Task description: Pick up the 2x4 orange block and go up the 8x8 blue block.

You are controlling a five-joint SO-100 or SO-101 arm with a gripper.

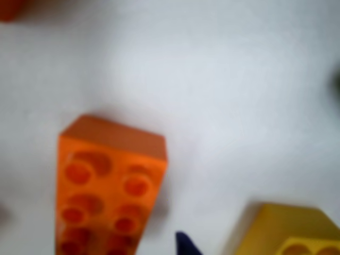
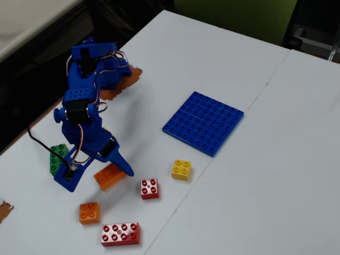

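The 2x4 orange block [image 2: 110, 176] lies on the white table under the blue arm. In the wrist view it fills the lower left, blurred, studs up [image 1: 109, 180]. My gripper [image 2: 101, 179] is open and low over the table, one finger on each side of the block. In the wrist view my gripper [image 1: 114, 247] shows only one dark blue fingertip [image 1: 184, 244], with a gap of bare table between it and the block's right side. The 8x8 blue block [image 2: 203, 122] lies flat, far to the right and away from the arm, with nothing on it.
A green brick [image 2: 57, 156] sits just left of the arm. A small orange brick [image 2: 89, 212], a long red brick [image 2: 120, 234], a small red brick [image 2: 149, 188] and a small yellow brick [image 2: 181, 169] lie nearby. A yellow brick [image 1: 292, 234] shows at the wrist view's lower right.
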